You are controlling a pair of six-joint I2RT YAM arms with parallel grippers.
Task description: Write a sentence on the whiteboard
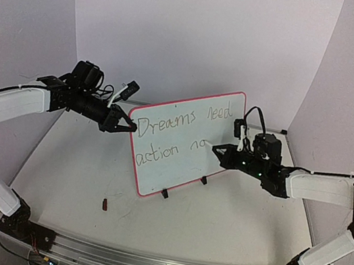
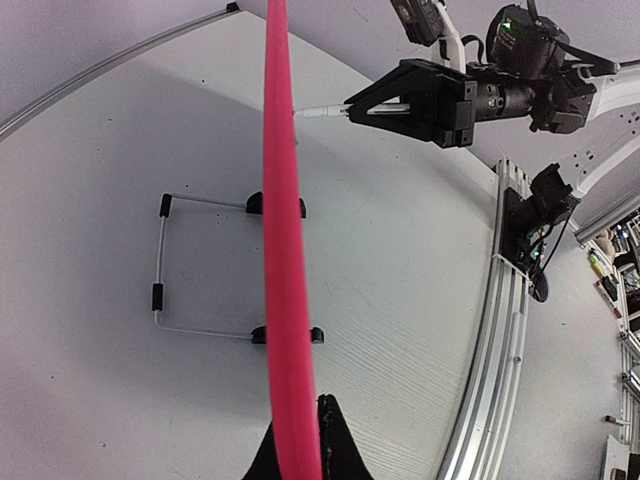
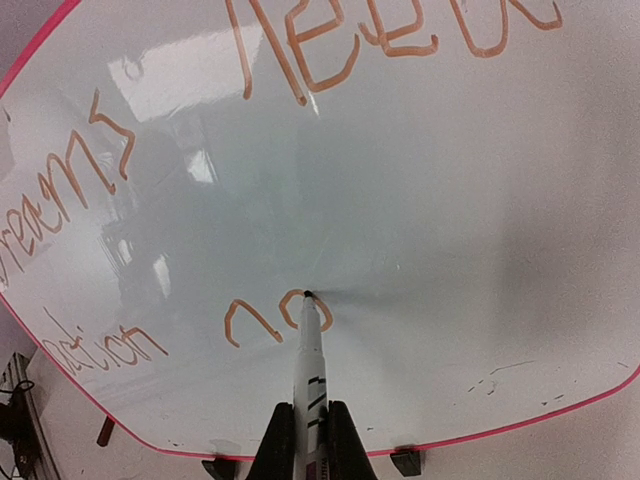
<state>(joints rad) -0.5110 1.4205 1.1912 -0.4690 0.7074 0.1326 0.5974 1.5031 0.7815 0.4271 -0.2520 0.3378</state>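
Note:
The whiteboard (image 1: 188,165) stands tilted on black feet in the middle, white with a thin red frame (image 2: 283,260). The sentence (image 1: 179,127) reads "Dreams need" above "action no"; it also shows in the right wrist view (image 3: 320,60). My left gripper (image 1: 125,125) is shut on the board's left edge, its jaws pinching the red frame (image 2: 300,445). My right gripper (image 1: 218,151) is shut on a white marker pen (image 3: 308,360), whose tip touches the board at the top of the "o" (image 3: 300,312). The pen also shows in the left wrist view (image 2: 320,112).
A small dark red pen cap (image 1: 105,205) lies on the table in front of the board. The board's wire stand (image 2: 160,290) rests on the table behind it. An aluminium rail (image 1: 141,260) runs along the near edge. White walls enclose the back and sides.

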